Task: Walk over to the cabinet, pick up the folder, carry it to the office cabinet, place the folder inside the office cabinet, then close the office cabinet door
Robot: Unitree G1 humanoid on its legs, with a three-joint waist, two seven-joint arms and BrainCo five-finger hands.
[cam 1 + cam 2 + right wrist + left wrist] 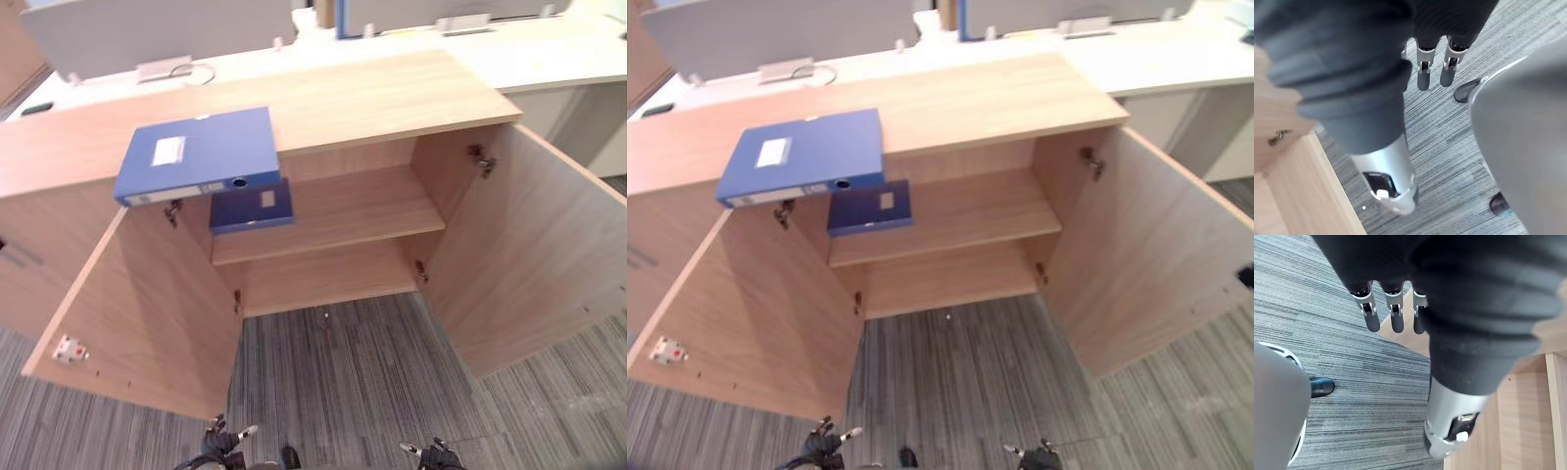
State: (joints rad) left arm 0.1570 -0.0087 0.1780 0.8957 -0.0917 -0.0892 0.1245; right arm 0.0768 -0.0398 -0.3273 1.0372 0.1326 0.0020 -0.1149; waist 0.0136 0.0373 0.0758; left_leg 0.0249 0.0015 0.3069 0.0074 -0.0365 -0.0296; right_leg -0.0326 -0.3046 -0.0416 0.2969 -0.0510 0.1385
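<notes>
The wooden office cabinet (372, 98) is standing with both doors wide open, its left door (147, 313) and right door (529, 255) angling out over the grey striped carpet (362, 382). The blue folder (201, 152) is lying flat on the cabinet top, its spine jutting past the front edge. Below it, what looks like a second blue folder (253, 206) is sitting on the shelf (353, 211). The left hand (1396, 318) and right hand (1423, 73) are hanging over the carpet, fingers straight and holding nothing.

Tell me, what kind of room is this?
Probably an office: a blue folder lies on a wooden cabinet with open doors, white desks stand behind it, and grey carpet covers the floor.
</notes>
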